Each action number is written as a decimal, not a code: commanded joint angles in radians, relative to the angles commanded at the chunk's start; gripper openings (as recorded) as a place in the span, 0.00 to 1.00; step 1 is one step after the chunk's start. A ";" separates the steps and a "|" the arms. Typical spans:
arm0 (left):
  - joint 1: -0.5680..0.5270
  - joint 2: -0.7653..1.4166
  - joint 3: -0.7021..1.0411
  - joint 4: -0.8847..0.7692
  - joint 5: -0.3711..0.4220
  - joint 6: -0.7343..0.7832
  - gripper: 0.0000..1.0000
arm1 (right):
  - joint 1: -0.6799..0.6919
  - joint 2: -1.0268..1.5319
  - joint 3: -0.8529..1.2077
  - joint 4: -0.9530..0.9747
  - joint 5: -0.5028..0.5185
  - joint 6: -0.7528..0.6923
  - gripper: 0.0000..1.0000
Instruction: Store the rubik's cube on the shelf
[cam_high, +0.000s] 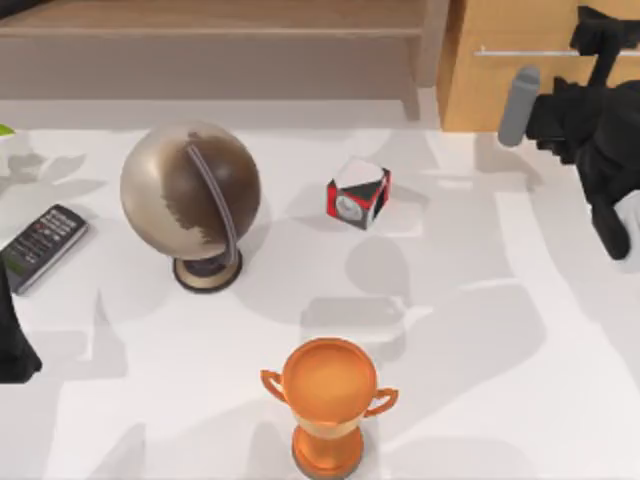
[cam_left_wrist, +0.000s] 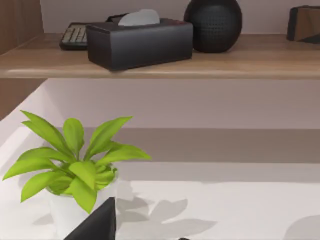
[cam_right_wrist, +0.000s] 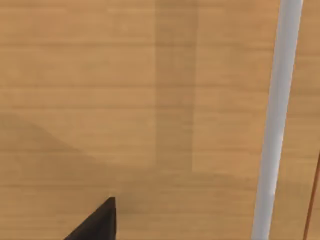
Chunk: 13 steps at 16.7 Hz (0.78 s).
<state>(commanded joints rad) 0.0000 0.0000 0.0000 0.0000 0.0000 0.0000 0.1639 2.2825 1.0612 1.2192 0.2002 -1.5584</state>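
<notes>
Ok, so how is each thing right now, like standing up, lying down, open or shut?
globe: upright on its stand
trophy: standing upright
remote: lying flat on the table
red-black-white cube: sitting on the table, nothing touching it
cabinet drawer: looks shut
plant: upright in its white pot
tissue box: on the shelf, tissue poking out
right hand: up at the cabinet front
left arm: parked at the table's left edge

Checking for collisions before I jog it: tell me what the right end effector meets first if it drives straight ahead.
Most likely the wooden front of the drawer cabinet, beside its silver bar handle: the right wrist view faces that panel square on. It is very close.
</notes>
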 joint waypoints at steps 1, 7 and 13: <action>0.000 0.000 0.000 0.000 0.000 0.000 1.00 | 0.000 0.000 0.000 0.000 0.000 0.000 0.85; 0.000 0.000 0.000 0.000 0.000 0.000 1.00 | 0.000 0.000 0.000 0.000 0.000 0.000 0.40; 0.000 0.000 0.000 0.000 0.000 0.000 1.00 | 0.000 0.000 0.000 0.000 0.000 0.000 0.00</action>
<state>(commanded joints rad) 0.0000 0.0000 0.0000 0.0000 0.0000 0.0000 0.1639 2.2825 1.0612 1.2192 0.2002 -1.5584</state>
